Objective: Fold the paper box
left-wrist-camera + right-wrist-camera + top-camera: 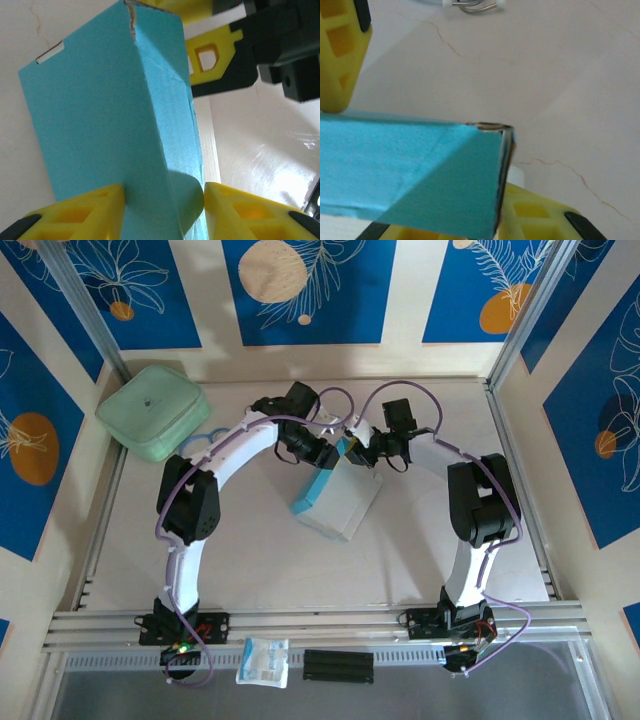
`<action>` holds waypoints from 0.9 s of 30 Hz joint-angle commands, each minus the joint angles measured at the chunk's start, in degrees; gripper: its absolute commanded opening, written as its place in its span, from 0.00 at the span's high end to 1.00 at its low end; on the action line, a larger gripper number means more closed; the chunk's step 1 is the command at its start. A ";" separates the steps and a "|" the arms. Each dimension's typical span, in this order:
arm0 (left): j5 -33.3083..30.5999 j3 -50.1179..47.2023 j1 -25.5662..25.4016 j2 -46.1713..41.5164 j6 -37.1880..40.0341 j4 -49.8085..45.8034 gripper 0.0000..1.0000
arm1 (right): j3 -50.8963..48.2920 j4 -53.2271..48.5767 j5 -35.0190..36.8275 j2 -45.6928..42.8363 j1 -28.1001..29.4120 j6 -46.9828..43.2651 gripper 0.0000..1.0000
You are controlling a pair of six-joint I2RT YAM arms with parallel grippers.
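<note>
Paper box [335, 498] stood partly folded at centre of desk [250, 560]. Left end effector [164, 200] was part open at its blue wall. Right end effector [368, 452] sat at the box's far corner; it was gripping the box.

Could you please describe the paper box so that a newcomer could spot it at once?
On the pale table, look to the middle, where the left pincer and right pincer meet. The right one grips the thin cardboard paper box: a white panel with one light blue wall raised. Unlike the pale green rounded case at the far left, it is angular and two-coloured.
</note>
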 commanded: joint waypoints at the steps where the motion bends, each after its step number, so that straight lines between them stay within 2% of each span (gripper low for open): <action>1: 3.62 -1.33 1.28 0.17 -1.46 3.11 0.55 | -0.72 2.99 -2.20 -0.32 2.96 2.69 0.82; 6: 6.84 -2.14 2.29 -0.05 -2.53 4.46 0.57 | 1.21 3.38 -1.52 0.55 4.38 4.33 0.86; 10: 10.45 -5.55 3.80 -1.84 -6.10 9.11 0.59 | 1.58 5.50 -0.01 0.18 5.27 10.25 0.95; 12: 12.59 -7.92 4.89 -3.31 -8.78 12.34 0.59 | 0.84 7.16 3.27 -0.63 6.23 14.58 0.99; 17: 21.06 -14.33 8.01 -6.14 -17.48 23.51 0.60 | -2.90 8.60 15.78 -5.08 11.31 24.58 1.00; 27: 17.90 -15.52 9.37 -5.09 -15.26 19.90 0.58 | -0.12 -12.06 31.27 -9.55 17.60 43.15 1.00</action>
